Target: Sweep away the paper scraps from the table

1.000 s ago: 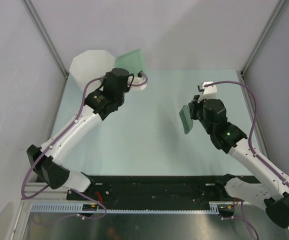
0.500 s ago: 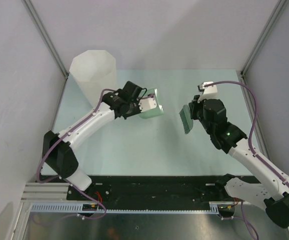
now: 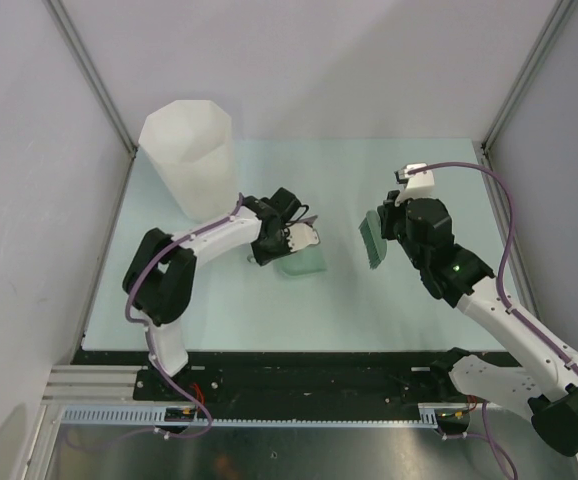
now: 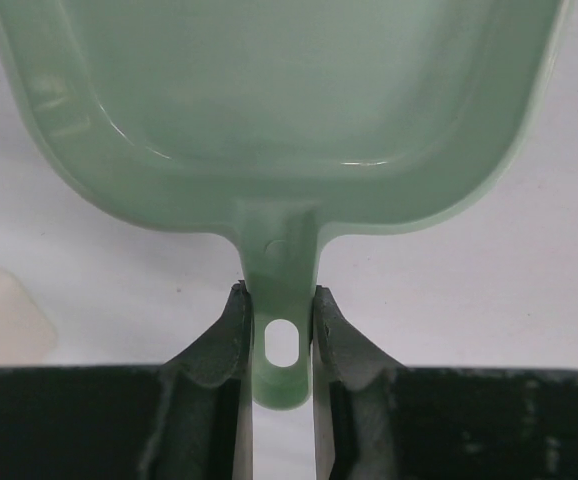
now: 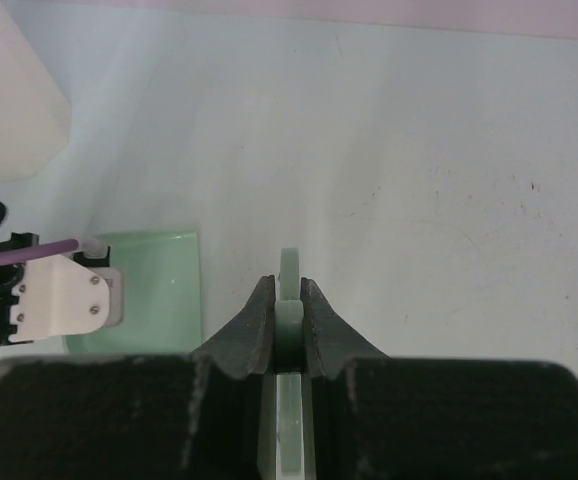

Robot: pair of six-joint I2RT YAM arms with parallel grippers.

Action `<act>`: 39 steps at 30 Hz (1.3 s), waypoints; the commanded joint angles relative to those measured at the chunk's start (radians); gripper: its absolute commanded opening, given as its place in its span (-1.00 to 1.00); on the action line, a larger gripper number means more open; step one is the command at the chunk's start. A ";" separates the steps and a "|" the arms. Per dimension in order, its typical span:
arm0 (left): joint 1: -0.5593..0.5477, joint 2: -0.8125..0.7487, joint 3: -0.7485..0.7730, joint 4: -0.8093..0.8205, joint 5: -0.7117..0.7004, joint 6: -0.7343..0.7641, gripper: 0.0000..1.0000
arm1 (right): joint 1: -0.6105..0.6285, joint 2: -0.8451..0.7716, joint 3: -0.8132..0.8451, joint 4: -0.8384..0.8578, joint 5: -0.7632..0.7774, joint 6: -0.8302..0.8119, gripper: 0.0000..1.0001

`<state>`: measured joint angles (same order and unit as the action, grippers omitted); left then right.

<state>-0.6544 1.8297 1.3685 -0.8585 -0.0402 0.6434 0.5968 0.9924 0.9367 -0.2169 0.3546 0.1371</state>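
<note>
At about 10 o'clock on the flat pale mint-green table (image 3: 349, 300), a tall white faceted plastic bin (image 3: 189, 160) is stood upright. Just left of centre, the slotted handle of a pale green plastic dustpan (image 4: 279, 90) is clamped between the narrowly parted fingers of the left end effector (image 4: 277, 300). Toward 3 o'clock, a green plastic hand brush (image 3: 372, 240) is pinched by its thin edge in the fully closed right end effector (image 5: 287, 295).
</note>
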 commanded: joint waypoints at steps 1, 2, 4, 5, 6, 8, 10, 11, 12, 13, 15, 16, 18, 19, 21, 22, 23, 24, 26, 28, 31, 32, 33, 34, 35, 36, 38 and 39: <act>-0.005 0.046 -0.005 -0.002 0.031 -0.034 -1.00 | 0.006 -0.018 0.001 0.017 0.021 -0.008 -1.00; -0.005 0.052 -0.008 -0.002 0.031 -0.034 -1.00 | 0.006 -0.017 0.001 0.016 0.023 -0.010 -1.00; -0.005 0.063 -0.009 -0.002 0.055 -0.034 -0.97 | 0.006 -0.017 0.001 0.017 0.021 -0.010 -1.00; -0.005 0.063 -0.008 -0.002 0.057 -0.034 -0.75 | 0.008 -0.015 0.001 0.014 0.023 -0.011 -1.00; -0.005 0.060 -0.011 -0.002 0.066 -0.033 -0.59 | 0.008 -0.014 0.001 0.014 0.024 -0.010 -1.00; -0.005 0.040 -0.009 -0.002 0.075 -0.034 -0.15 | 0.009 -0.015 -0.004 0.019 0.023 -0.014 -1.00; -0.005 0.025 -0.006 -0.002 0.089 -0.036 0.14 | 0.011 -0.017 -0.009 0.030 0.024 -0.017 -1.00; -0.005 0.004 -0.003 -0.002 0.091 -0.034 0.31 | 0.012 -0.020 -0.010 0.034 0.026 -0.021 -1.00; -0.005 -0.007 0.000 -0.002 0.098 -0.034 0.36 | 0.014 -0.018 -0.016 0.039 0.024 -0.024 -1.00; -0.005 -0.026 0.000 -0.002 0.106 -0.036 0.40 | 0.015 -0.017 -0.018 0.048 0.027 -0.027 -1.00; -0.004 -0.081 0.009 -0.002 0.121 -0.048 0.45 | 0.024 -0.003 -0.019 0.059 0.040 -0.034 -1.00; -0.001 -0.101 0.012 -0.002 0.147 -0.056 0.45 | 0.031 0.005 -0.019 0.074 0.047 -0.045 -1.00; 0.009 -0.174 0.023 -0.002 0.195 -0.082 0.47 | 0.066 0.026 -0.019 0.099 0.087 -0.065 -1.00; 0.025 -0.197 0.027 -0.001 0.256 -0.091 0.46 | 0.087 0.061 -0.019 0.138 0.108 -0.105 -1.00; 0.053 -0.268 0.032 0.003 0.308 -0.114 0.47 | 0.162 0.104 -0.019 0.207 0.177 -0.172 -1.00; 0.088 -0.292 0.021 0.007 0.357 -0.122 0.52 | 0.185 0.151 -0.019 0.262 0.191 -0.260 -1.00; 0.107 -0.311 0.012 0.021 0.376 -0.132 0.53 | 0.205 0.181 -0.019 0.296 0.196 -0.305 -1.00; 0.125 -0.345 -0.002 0.026 0.393 -0.136 0.54 | 0.243 0.208 -0.021 0.366 0.190 -0.344 -1.00; 0.167 -0.369 -0.045 0.038 0.375 -0.139 0.55 | 0.273 0.299 -0.022 0.437 0.160 -0.460 -1.00; 0.196 -0.405 -0.092 0.038 0.358 -0.136 0.55 | 0.308 0.401 -0.022 0.551 0.159 -0.525 -1.00; 0.251 -0.470 -0.159 0.041 0.373 -0.119 0.57 | 0.377 0.504 -0.022 0.720 0.222 -0.655 -1.00; 0.272 -0.486 -0.173 0.042 0.399 -0.113 0.57 | 0.400 0.572 -0.022 0.764 0.262 -0.744 -1.00; 0.320 -0.501 -0.189 0.042 0.416 -0.105 0.57 | 0.429 0.601 -0.022 0.848 0.285 -0.786 -1.00; 0.344 -0.521 -0.216 0.044 0.425 -0.100 0.57 | 0.473 0.629 -0.022 0.894 0.306 -0.833 -1.00; 0.370 -0.527 -0.227 0.045 0.433 -0.096 0.57 | 0.497 0.694 -0.022 0.942 0.348 -0.872 -1.00; 0.390 -0.532 -0.239 0.047 0.437 -0.094 0.57 | 0.515 0.727 -0.021 1.023 0.366 -0.948 -1.00; 0.444 -0.540 -0.270 0.049 0.442 -0.091 0.57 | 0.553 0.797 -0.010 1.094 0.408 -1.007 -1.00; 0.472 -0.538 -0.279 0.050 0.453 -0.088 0.57 | 0.564 0.868 -0.003 1.131 0.425 -1.054 -1.00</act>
<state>-0.2630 1.3388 1.1221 -0.8204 0.3340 0.5385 1.0981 1.7287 0.9127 0.5999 0.6449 -0.6685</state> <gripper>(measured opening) 0.787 0.103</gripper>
